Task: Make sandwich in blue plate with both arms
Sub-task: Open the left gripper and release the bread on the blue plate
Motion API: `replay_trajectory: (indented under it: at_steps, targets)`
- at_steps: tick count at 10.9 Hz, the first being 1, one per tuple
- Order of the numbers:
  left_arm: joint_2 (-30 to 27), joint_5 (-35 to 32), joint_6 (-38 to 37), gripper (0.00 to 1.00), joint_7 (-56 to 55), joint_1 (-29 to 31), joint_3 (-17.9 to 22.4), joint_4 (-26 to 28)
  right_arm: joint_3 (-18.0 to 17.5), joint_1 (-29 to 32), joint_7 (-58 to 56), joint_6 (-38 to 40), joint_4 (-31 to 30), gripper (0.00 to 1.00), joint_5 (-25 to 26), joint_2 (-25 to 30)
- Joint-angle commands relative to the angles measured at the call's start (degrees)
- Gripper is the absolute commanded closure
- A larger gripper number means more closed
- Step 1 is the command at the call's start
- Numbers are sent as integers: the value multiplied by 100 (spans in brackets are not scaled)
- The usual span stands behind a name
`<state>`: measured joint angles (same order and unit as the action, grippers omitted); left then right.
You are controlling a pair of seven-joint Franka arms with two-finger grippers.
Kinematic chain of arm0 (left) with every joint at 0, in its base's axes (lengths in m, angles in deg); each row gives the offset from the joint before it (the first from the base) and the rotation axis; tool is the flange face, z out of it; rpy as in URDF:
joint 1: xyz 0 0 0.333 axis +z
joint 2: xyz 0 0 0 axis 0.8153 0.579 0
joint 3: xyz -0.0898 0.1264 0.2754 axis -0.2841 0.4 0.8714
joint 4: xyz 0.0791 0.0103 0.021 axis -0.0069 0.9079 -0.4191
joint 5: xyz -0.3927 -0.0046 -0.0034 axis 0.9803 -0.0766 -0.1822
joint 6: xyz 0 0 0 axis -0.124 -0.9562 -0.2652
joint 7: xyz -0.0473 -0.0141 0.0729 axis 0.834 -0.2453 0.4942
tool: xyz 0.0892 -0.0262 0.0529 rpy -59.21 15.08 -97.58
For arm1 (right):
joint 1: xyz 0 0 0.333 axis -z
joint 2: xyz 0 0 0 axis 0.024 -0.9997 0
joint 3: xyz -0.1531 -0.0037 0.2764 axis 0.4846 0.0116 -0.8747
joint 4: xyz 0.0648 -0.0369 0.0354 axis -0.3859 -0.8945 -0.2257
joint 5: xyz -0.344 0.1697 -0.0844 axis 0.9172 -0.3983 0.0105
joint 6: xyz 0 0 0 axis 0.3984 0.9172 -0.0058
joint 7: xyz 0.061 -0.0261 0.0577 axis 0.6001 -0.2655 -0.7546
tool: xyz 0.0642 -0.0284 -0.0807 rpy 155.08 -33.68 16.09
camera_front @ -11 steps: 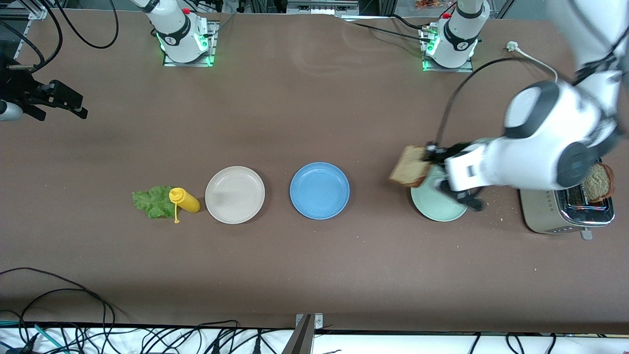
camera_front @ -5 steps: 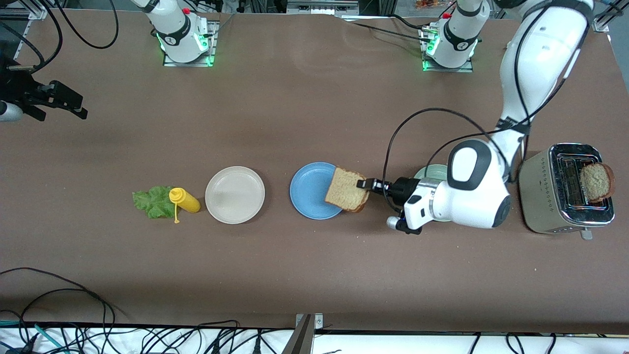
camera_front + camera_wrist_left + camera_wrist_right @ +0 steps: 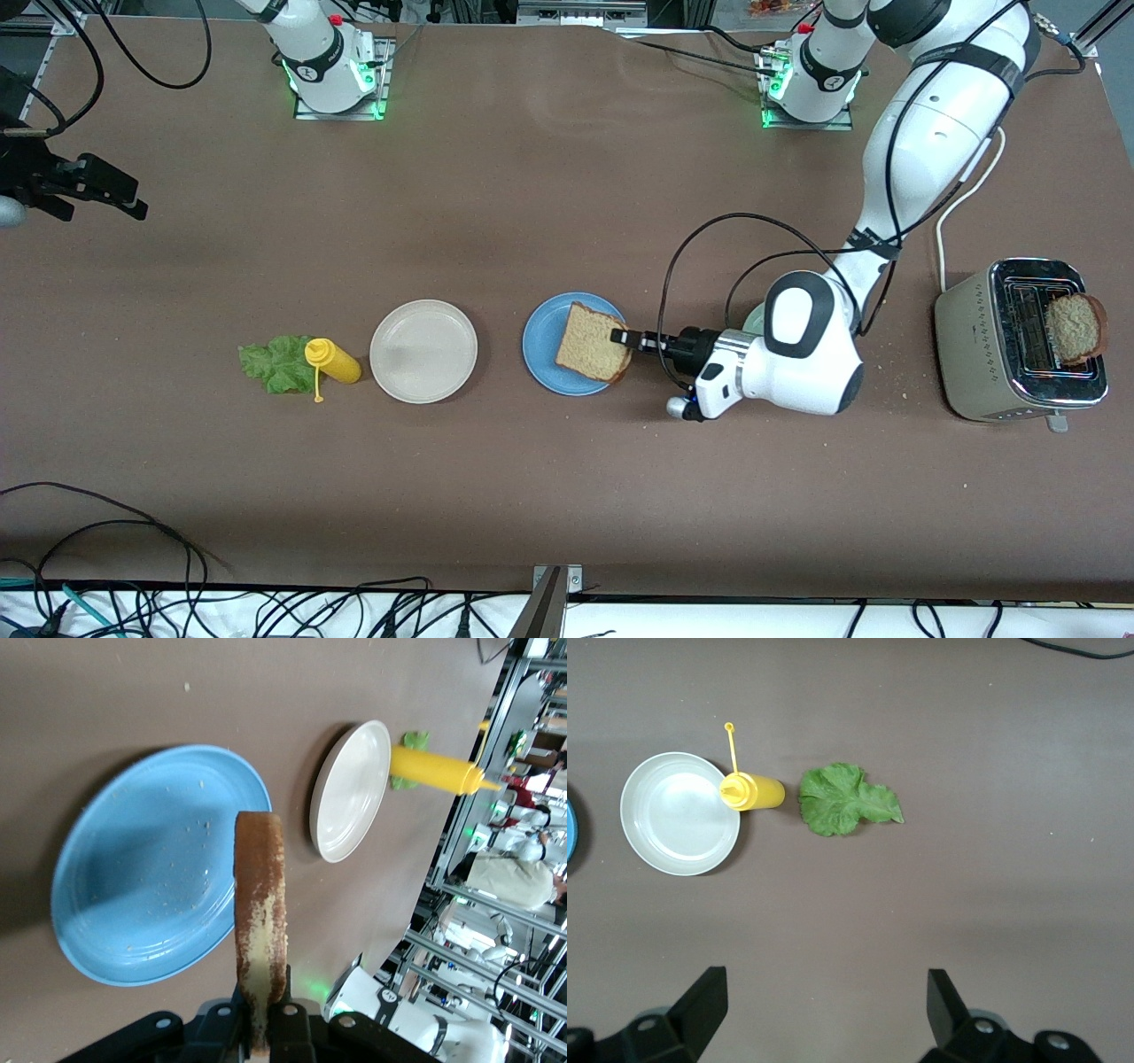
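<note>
I hold one slice of brown bread in my left gripper, pinched by its crust edge, so the flat face of the slice stays free to go down on the blue plate. In the left wrist view the slice stands on its edge between my two fingers, and the blue plate lies open under and beside it, with some crumbs on it. In the front view the slice hangs over the part of the plate that is toward the left arm's end of the table; I cannot tell if its low corner touches the plate. I judge that the slice must be laid flat before I let it go, otherwise it may fall on the rim. My right gripper waits with fingers spread wide and empty, high above the table at the right arm's end. Below it lie the green lettuce leaf, the yellow squeeze bottle just beside the leaf, and the beige-white plate just beside the bottle. The second slice sticks up from the toaster, well apart from the blue plate.
</note>
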<state>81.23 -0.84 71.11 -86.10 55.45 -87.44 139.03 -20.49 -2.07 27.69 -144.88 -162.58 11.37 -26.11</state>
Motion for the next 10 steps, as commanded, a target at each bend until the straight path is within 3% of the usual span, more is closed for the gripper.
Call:
replay_trajectory:
  at_steps: [1, 2, 3, 4, 6, 8, 10]
  targets:
    - [106, 224, 334, 100, 890, -118, 3, 427, 65, 28, 24, 81, 124, 0, -19, -69]
    - [202, 224, 466, 92, 1015, -144, 3, 515, 65, 28, 24, 72, 124, 0, -19, -69]
    - [238, 215, 476, 8, 1016, -153, 12, 516, 65, 37, 24, 63, 124, 0, -19, -69]
    - [212, 120, 450, 0, 1042, -75, 12, 525, 65, 28, 24, 63, 124, 0, -19, -69]
    - [159, -56, 423, 0, 1043, 101, 117, 499, 65, 28, 50, 46, 132, 0, -27, -60]
    - [28, -1063, 406, 0, 1034, 303, 100, 446, 65, 28, 33, 46, 132, 0, -36, -69]
    - [-191, -1593, 223, 0, 1016, 496, 109, 446, 57, 19, 85, 46, 219, 0, -54, -60]
